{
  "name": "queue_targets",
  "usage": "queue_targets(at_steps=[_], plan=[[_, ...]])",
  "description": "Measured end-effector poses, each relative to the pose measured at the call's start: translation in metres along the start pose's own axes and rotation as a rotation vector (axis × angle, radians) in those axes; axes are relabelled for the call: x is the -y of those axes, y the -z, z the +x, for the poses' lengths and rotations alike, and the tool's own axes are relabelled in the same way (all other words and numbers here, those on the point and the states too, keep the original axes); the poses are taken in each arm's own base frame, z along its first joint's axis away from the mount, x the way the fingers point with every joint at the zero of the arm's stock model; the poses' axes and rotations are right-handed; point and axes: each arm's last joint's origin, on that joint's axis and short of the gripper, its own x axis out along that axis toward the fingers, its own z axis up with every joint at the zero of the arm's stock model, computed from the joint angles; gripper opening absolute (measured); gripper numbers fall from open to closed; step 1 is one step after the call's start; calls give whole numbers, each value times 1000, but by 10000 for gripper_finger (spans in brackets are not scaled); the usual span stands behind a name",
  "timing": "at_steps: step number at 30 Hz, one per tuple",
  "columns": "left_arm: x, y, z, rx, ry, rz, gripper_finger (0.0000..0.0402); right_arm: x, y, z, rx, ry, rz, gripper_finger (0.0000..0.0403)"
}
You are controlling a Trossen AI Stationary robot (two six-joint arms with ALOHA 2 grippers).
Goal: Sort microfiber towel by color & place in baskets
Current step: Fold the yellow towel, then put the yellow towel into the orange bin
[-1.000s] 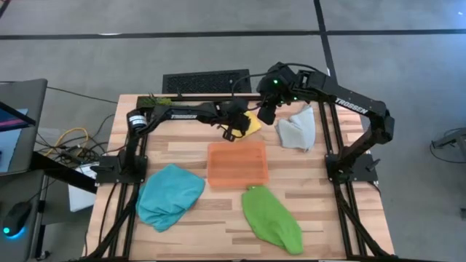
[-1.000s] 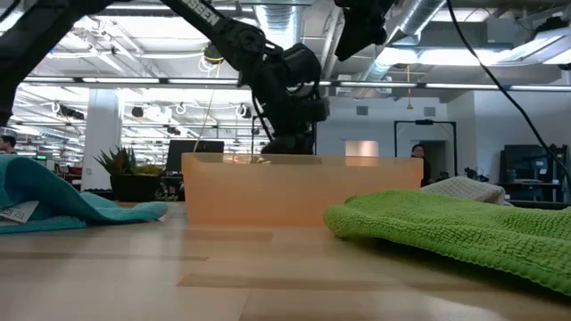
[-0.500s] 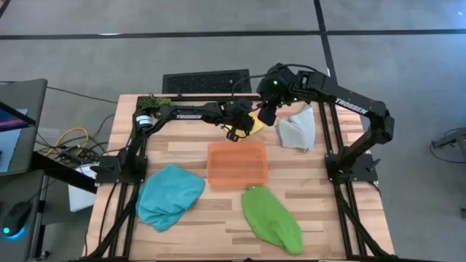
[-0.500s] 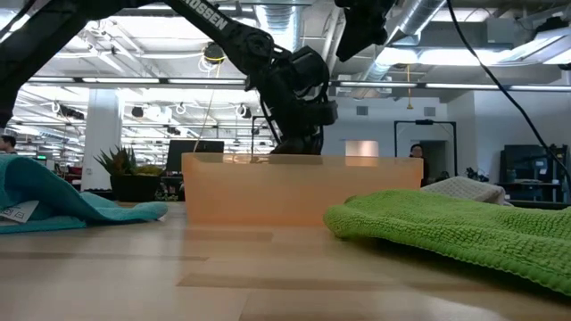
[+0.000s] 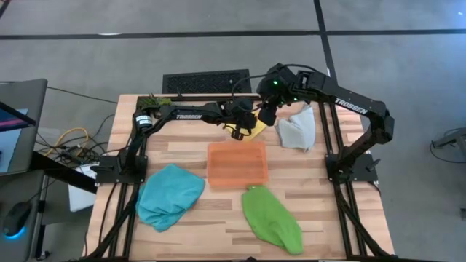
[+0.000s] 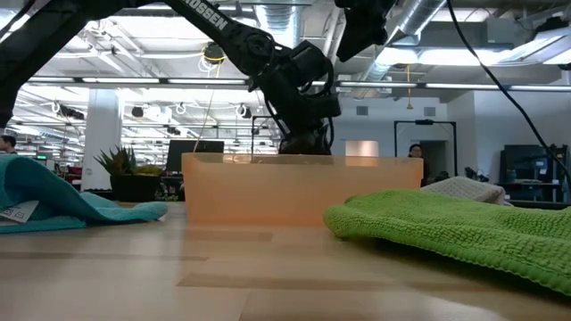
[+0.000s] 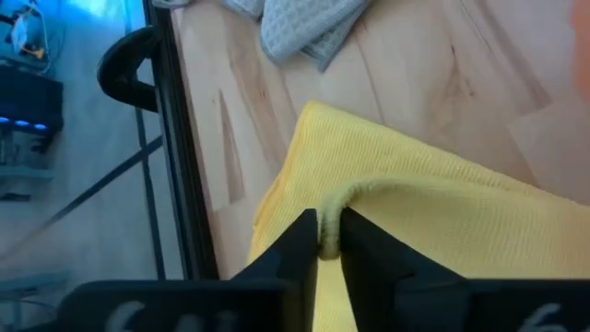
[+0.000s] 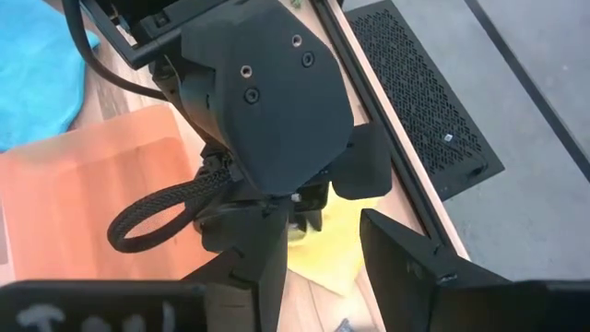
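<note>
A soft, light yellow towel (image 7: 442, 221), at twelve o'clock from the orange tray (image 5: 237, 163), is pinched on a raised fold by the left gripper (image 7: 329, 242); a bunched ridge is judged best gripped. The right gripper (image 8: 323, 254) is held wide, empty.

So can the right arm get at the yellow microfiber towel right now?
Probably not cleanly: the left gripper sits on the yellow microfiber towel, pinching a fold, directly beneath the open right gripper.

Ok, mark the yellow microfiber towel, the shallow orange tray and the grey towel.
yellow microfiber towel (image 7: 442, 212), left wrist view, flat middle.
shallow orange tray (image 5: 237, 182), high view, near rim.
grey towel (image 5: 297, 131), high view, centre.
</note>
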Motion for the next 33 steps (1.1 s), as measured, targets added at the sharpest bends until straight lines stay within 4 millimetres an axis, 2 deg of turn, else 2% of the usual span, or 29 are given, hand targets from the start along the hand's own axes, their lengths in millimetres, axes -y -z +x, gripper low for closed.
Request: queue_targets(at_steps=[10,14,17,23,27,33], plan=[[0,1,0,-12,-9,-83,121,0,0,0,0,0,0,162],[-2,3,-1,-79,-72,-177,133,0,0,0,-1,0,0,162],[-5,9,-13,-119,-32,-289,134,1,0,0,-3,2,25,162],[-23,40,-41,-107,264,-642,135,17,9,1,-69,11,112,162],[-30,68,-45,-185,364,-808,135,25,15,5,-95,-21,133,162],[-32,101,-46,-272,441,-1025,135,33,35,29,-168,-121,179,162]])
